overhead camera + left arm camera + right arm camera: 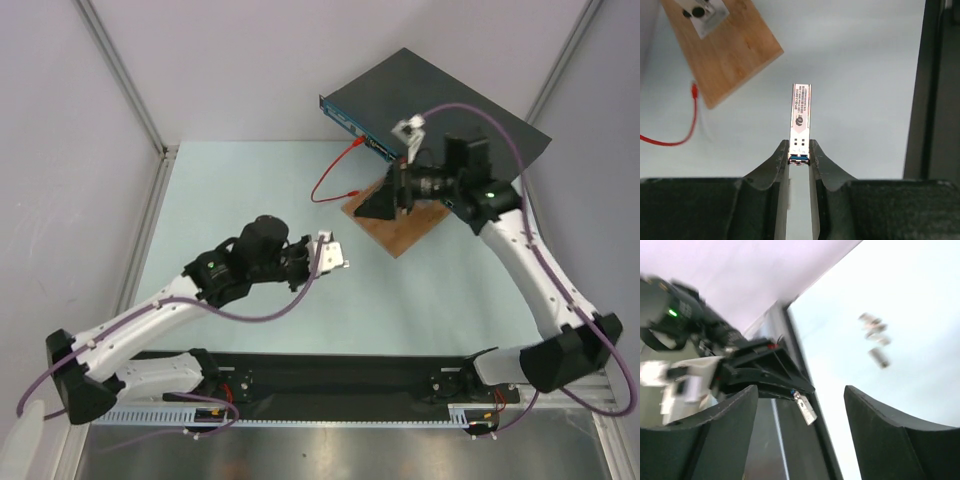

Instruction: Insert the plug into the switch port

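**Plug gripped, switch well off**

The pale, smooth table (250,180) carries the switch (470,110), a flat dark metal box with a blue ported edge, at the far right near a brown wooden board (400,225). The right claw (801,390) gapes empty. The left claw (800,150) pinches the plug (801,112), a slim silvery bar, well apart from the switch. Square it with a port before pushing.

Before switch (450,105) port face: red cable (335,178) loops close; wooden board (400,228), right arm (530,262) crowd its right end; table (230,185) left of switch lies open.
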Tool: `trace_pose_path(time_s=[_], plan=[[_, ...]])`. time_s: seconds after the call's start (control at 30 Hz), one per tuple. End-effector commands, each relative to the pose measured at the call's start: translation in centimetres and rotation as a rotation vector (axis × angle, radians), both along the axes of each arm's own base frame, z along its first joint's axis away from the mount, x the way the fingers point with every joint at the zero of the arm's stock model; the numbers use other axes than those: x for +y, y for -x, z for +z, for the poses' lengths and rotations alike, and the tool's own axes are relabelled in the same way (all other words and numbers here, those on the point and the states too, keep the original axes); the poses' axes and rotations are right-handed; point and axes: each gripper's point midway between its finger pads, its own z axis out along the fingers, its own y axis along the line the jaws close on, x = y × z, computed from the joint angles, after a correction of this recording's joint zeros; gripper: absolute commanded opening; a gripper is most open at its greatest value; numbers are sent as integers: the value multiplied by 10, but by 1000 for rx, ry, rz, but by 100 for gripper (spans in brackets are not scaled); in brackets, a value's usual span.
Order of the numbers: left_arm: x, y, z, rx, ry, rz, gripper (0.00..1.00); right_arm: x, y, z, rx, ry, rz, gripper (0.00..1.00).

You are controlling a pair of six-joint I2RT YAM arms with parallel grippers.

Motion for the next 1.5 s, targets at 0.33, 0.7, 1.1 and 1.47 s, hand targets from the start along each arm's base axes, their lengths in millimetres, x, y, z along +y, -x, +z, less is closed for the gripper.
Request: trace_pose_path(time_s=[0.33,0.7,1.1,1.47], plan=[[-26,-108,75,198,315,529,0,-207,-30,82,-91,-53,-895,81],[-67,-169,108,263,382,556,0,-306,-22,26,169,-127,-1131,88],[-86,-211,109,242,399,640,0,-298,-59,-15,257,-174,-1110,90],[-89,-230,94,221,357,696,0,-277,-73,-24,247,-158,-1075,61]])
